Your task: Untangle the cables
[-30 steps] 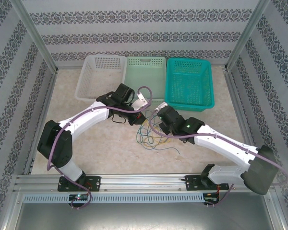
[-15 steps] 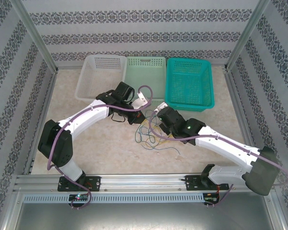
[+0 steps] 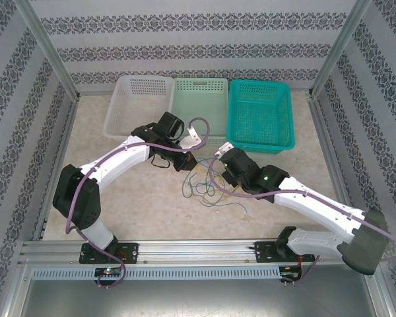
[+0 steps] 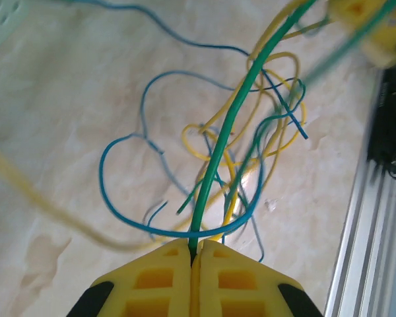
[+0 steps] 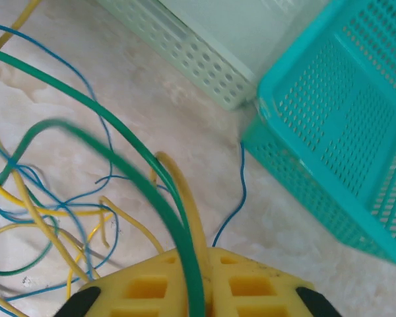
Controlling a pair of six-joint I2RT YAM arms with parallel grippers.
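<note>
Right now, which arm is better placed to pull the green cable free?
Left, probably. The left fingers pinch the green cable and a yellow one together, near the tangle. At the right fingers green and yellow strands run in together too, but whether they are clamped or loose I cannot tell.

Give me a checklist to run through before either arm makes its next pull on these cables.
1. Left gripper shut on the green cable: ok.
2. Right gripper holding firmly: the green cable and a yellow cable run between its fingers, but clamped or loose: cannot tell.
3. Cables separated: not ok. Yellow, green and blue cable cross in one tangle on the table.
4. Blue strand beside the teal basket free of it: cannot tell.
</note>
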